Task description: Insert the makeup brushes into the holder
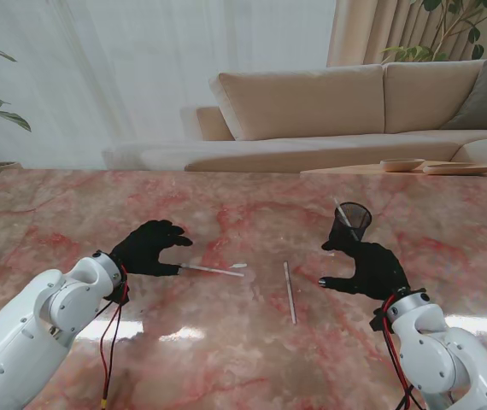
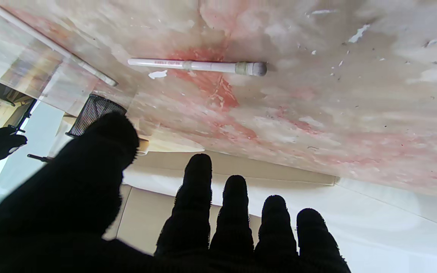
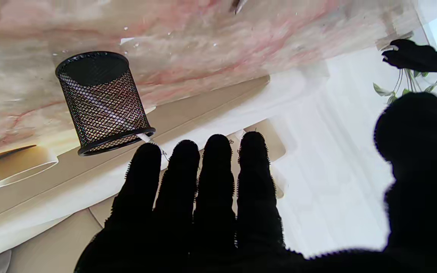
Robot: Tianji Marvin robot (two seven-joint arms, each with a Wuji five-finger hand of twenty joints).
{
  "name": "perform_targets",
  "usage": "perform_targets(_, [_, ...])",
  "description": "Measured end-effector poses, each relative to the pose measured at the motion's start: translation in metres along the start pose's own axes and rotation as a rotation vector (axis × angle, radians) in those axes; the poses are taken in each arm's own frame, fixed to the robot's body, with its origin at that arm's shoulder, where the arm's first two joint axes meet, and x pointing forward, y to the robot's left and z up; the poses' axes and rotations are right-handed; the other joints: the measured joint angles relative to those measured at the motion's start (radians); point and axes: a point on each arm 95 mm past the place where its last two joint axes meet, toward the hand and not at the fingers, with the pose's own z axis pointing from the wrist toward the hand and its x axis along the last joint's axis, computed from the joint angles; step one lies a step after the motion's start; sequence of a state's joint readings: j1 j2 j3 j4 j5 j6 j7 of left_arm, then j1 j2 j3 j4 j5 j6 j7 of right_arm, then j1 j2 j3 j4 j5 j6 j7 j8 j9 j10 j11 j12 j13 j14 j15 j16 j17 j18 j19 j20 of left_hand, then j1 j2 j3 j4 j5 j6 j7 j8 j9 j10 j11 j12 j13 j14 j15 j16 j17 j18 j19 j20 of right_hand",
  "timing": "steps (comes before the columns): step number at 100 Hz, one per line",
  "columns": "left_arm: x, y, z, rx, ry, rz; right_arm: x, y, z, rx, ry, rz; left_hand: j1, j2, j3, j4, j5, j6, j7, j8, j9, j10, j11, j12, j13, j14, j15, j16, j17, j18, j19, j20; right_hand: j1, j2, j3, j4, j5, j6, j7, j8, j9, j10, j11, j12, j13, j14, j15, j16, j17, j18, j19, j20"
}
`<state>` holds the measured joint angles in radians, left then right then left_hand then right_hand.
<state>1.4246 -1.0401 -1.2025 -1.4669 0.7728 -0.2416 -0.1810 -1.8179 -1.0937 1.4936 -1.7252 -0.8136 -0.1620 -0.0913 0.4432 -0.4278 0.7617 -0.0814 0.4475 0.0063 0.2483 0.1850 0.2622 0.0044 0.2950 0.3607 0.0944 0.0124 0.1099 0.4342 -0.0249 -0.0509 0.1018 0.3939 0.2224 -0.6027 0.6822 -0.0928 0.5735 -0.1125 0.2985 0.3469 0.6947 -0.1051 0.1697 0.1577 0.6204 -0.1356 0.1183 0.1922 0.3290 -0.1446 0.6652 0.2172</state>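
The left hand point(image 1: 148, 248) hovers low over the marble table point(image 1: 73, 213) with its fingers point(image 2: 199, 197) spread and nothing between them; thumb and fingers are parted, seemingly set up to close around a thin handle. Just beside its fingertips, toward the table's middle, lies a white makeup brush point(image 1: 214, 270), flat on the stone with its bristle end nearest the hand, so a pinch there looks like the natural next grasp. The left wrist view shows this brush point(image 2: 197, 66) lying clear of the fingers, untouched, its dark tip pointing away from the holder's side.

The right hand point(image 1: 365, 266) is likewise spread and empty, thumb held apart from four straight fingers point(image 3: 214, 178). It sits just nearer to me than the black mesh holder point(image 1: 350, 224), perhaps placed to steady it or to stay out of the way. The holder stands upright on the right part of the table, and one brush point(image 1: 343, 211) already leans inside it, its end poking above the rim.

Between the two hands a second loose brush point(image 1: 289, 292) lies flat, running roughly toward and away from me, well apart from the holder. Two brushes, I judge, are left to insert.
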Motion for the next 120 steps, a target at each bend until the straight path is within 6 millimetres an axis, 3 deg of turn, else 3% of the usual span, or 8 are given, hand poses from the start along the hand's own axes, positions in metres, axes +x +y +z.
perform_targets(19, [-0.005, 0.014, 0.012, -0.01, 0.001, 0.067, 0.004, -0.005, -0.005, 0.011, 0.012, 0.013, 0.025, -0.092, 0.119, -0.003, 0.043, -0.047, 0.088, 0.055, 0.0, 0.0, 0.005, 0.017, 0.0, 0.0, 0.003, 0.044, -0.008, 0.011, 0.01, 0.059, -0.013, 0.0, 0.014, 0.0, 0.0, 0.0, 0.0, 0.0, 0.0, 0.0, 0.0, 0.0, 0.0, 0.0, 0.0, -0.007, 0.0, -0.002, -0.002, 0.0])
perform_targets(33, [-0.007, 0.018, 0.019, -0.018, -0.014, 0.087, 0.005, -0.006, -0.004, 0.015, 0.015, 0.025, 0.074, -0.102, 0.183, -0.013, 0.072, -0.195, 0.174, 0.097, 0.0, -0.009, 0.014, 0.028, 0.0, 0.0, 0.011, 0.046, -0.009, 0.012, 0.011, 0.066, -0.013, 0.0, 0.014, 0.0, 0.0, 0.0, 0.0, 0.0, 0.0, 0.0, 0.0, 0.0, 0.0, -0.001, 0.0, -0.007, 0.0, -0.004, -0.011, 0.0])
perform_targets(38, [-0.008, 0.019, 0.021, -0.017, -0.031, 0.077, 0.005, -0.007, -0.004, 0.021, 0.016, 0.03, 0.103, -0.102, 0.194, -0.013, 0.071, -0.219, 0.197, 0.109, 0.0, -0.01, 0.015, 0.03, 0.0, 0.0, 0.011, 0.047, -0.009, 0.012, 0.011, 0.066, -0.013, 0.0, 0.014, 0.0, 0.0, 0.0, 0.0, 0.0, 0.0, 0.0, 0.0, 0.0, 0.0, -0.001, 0.0, -0.007, 0.0, -0.006, -0.011, 0.0])
perform_targets(86, [-0.004, 0.033, 0.042, -0.027, -0.133, 0.119, 0.006, -0.007, 0.0, 0.027, 0.031, 0.045, 0.124, -0.164, 0.228, -0.025, 0.072, -0.235, 0.477, 0.263, 0.0, -0.023, 0.029, 0.054, 0.0, 0.0, 0.011, 0.079, -0.009, 0.012, 0.011, 0.047, -0.013, 0.002, 0.014, 0.0, 0.0, 0.0, 0.0, 0.0, 0.002, 0.0, 0.001, 0.0, 0.0, -0.001, 0.0, -0.007, 0.0, -0.007, -0.012, 0.0])
perform_targets(107, [-0.005, 0.039, 0.048, -0.044, -0.142, 0.138, 0.005, -0.007, -0.001, 0.026, 0.029, 0.051, 0.124, -0.175, 0.228, -0.026, 0.072, -0.236, 0.501, 0.297, 0.0, -0.024, 0.038, 0.058, 0.0, 0.0, 0.011, 0.08, -0.009, 0.012, 0.011, 0.046, -0.012, 0.003, 0.014, 0.0, 0.0, 0.0, 0.0, 0.0, 0.002, 0.0, 0.001, 0.0, 0.0, -0.001, 0.0, -0.007, 0.0, -0.007, -0.012, 0.0])
perform_targets(120, [-0.01, 0.043, 0.052, -0.053, -0.147, 0.152, 0.005, -0.008, -0.001, 0.028, 0.029, 0.053, 0.124, -0.208, 0.227, -0.081, 0.062, -0.279, 0.503, 0.309, 0.001, -0.024, 0.039, 0.064, 0.0, 0.0, 0.013, 0.081, -0.009, 0.012, 0.011, 0.046, -0.012, 0.004, 0.014, 0.0, 0.001, 0.0, 0.0, 0.003, 0.003, 0.0, 0.001, 0.0, 0.0, -0.001, 0.0, -0.007, 0.0, -0.007, -0.012, 0.0])
